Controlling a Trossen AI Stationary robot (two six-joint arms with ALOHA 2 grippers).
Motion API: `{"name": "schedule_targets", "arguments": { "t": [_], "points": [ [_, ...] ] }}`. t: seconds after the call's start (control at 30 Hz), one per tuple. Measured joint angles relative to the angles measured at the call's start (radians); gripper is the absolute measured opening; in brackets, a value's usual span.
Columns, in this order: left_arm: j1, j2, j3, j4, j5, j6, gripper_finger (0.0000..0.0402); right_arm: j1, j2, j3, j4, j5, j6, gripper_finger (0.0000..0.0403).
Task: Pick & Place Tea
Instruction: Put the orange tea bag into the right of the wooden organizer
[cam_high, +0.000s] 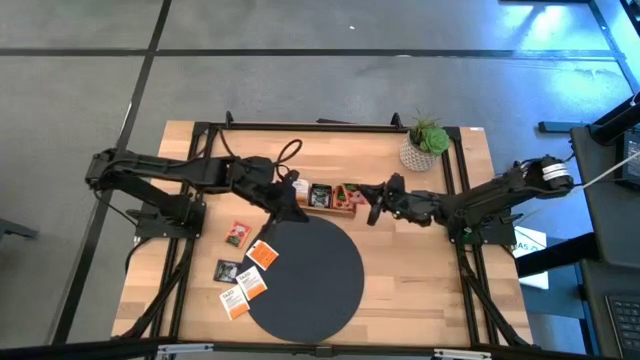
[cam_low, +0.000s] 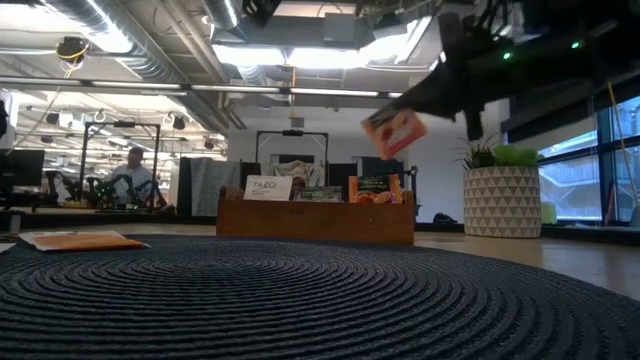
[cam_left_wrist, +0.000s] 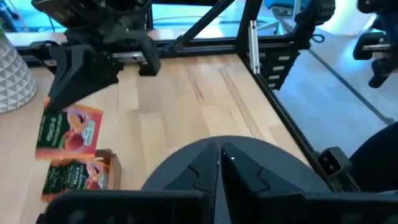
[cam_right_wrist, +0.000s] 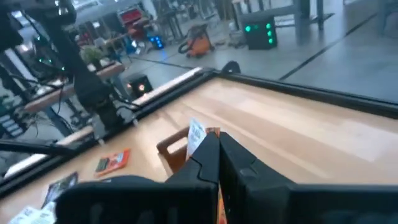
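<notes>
My right jaws (cam_high: 373, 212) are shut tight on a red tea sachet (cam_low: 393, 131). It hangs in the air, tilted, just above the right end of the wooden tray (cam_low: 315, 218). So the tray slot lies straight below the sachet, and I think it only has to go down and be let go. My left jaws (cam_high: 297, 197) are shut too, holding nothing, at the tray's left end. More sachets (cam_high: 245, 292) lie on the bench (cam_high: 440, 290) left of the dark mat (cam_high: 305, 280), nearer my left arm.
</notes>
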Motion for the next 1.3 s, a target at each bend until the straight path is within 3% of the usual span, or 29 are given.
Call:
{"name": "schedule_targets", "arguments": {
  "t": [0.17,0.7,1.13,1.3],
  "points": [
    [0.000,0.002,-0.001,0.003,-0.006,0.000,0.0018,-0.040,0.104,0.037,0.042,-0.053,-0.027,0.0004],
    [0.000,0.002,-0.001,0.002,-0.008,0.000,0.0017,-0.068,0.295,0.091,0.116,-0.030,-0.048,0.0005],
    [0.000,0.002,-0.001,-0.002,-0.008,0.000,0.0017,-0.068,0.316,0.091,0.126,-0.025,-0.052,0.0006],
    [0.000,0.002,-0.001,-0.002,-0.008,0.000,0.0017,-0.069,0.316,0.091,0.106,-0.015,-0.052,0.0033]
  ]
}}
